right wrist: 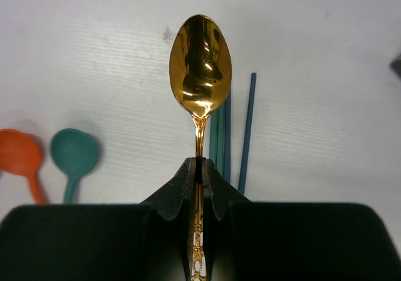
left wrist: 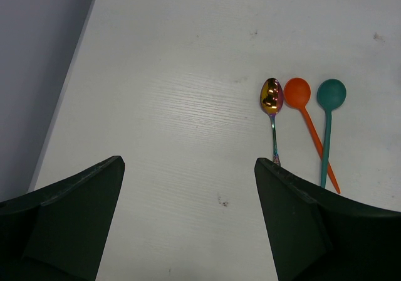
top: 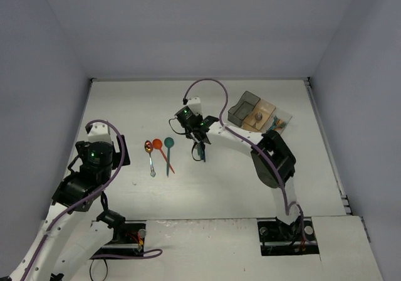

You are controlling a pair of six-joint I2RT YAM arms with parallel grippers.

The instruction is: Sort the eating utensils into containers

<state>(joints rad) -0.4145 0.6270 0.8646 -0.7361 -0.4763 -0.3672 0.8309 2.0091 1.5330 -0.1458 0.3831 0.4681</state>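
My right gripper (right wrist: 202, 162) is shut on the handle of a gold spoon (right wrist: 200, 64), whose bowl points away from the camera above the table. Below it lie thin teal utensils (right wrist: 247, 130); in the top view they lie mid-table (top: 202, 153) under the gripper (top: 199, 144). To their left lie three spoons side by side: an iridescent one (left wrist: 271, 97), an orange one (left wrist: 297, 93) and a teal one (left wrist: 331, 95). My left gripper (left wrist: 188, 162) stands open over bare table, left of these spoons. The containers sit at the back right: dark grey (top: 244, 105), orange-tan (top: 260, 115), clear (top: 280, 123).
The white table (top: 207, 187) is walled in grey on the left, back and right. The right arm's elbow (top: 272, 159) stands just in front of the containers. A purple cable (top: 210, 83) loops above the right wrist.
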